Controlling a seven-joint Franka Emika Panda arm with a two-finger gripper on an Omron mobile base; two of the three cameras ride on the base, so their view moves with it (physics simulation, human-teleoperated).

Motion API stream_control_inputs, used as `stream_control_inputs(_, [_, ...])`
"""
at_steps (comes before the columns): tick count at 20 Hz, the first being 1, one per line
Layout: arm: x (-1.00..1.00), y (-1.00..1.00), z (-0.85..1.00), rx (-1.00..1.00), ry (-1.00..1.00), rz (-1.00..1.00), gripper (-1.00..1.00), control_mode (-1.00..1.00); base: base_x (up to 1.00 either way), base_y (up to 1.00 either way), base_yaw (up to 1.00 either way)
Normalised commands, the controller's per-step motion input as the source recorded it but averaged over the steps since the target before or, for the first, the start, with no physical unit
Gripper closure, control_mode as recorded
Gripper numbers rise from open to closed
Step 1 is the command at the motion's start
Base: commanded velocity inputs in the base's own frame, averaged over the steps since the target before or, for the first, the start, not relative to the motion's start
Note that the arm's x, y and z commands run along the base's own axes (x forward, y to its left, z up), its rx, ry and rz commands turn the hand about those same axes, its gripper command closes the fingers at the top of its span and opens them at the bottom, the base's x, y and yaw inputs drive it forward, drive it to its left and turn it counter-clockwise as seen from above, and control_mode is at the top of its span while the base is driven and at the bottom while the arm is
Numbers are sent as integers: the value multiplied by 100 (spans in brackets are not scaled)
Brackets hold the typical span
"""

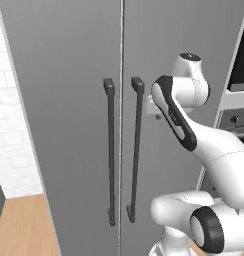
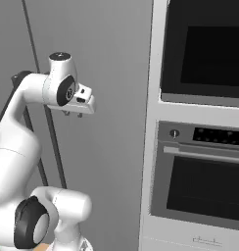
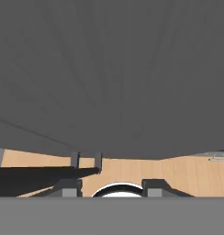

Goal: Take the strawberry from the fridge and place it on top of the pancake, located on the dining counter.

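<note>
Right base view: gripper (image 2: 72, 114) pointing down, prob. beside fridge (image 2: 107, 147).

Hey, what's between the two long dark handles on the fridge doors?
Just the thin vertical seam where the two closed grey fridge doors meet; nothing else lies between the left handle and the right handle, as the left base view shows.

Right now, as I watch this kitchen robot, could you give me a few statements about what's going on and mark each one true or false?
1. Both doors of the fridge are closed. True.
2. The gripper holds a strawberry. False: nothing is between its fingers.
3. A wall oven stands right of the fridge. True.
4. The fridge handles are horizontal bars. False: they are long vertical bars.
5. The gripper hangs close in front of the right fridge door. True.
</note>
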Motion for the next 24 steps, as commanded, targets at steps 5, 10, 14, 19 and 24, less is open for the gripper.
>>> stream_control_inputs(5, [0,0,0,0,0,0,-100,100,-46,0,-2])
stream_control_inputs(10, [0,0,0,0,0,0,-100,100,-100,0,-2])
stream_control_inputs(14, [0,0,0,0,0,0,-100,100,-84,29,0])
stream_control_inputs(19, [0,0,0,0,0,0,-100,100,-31,54,0])
stream_control_inputs(24, [0,0,0,0,0,0,-100,100,5,62,0])
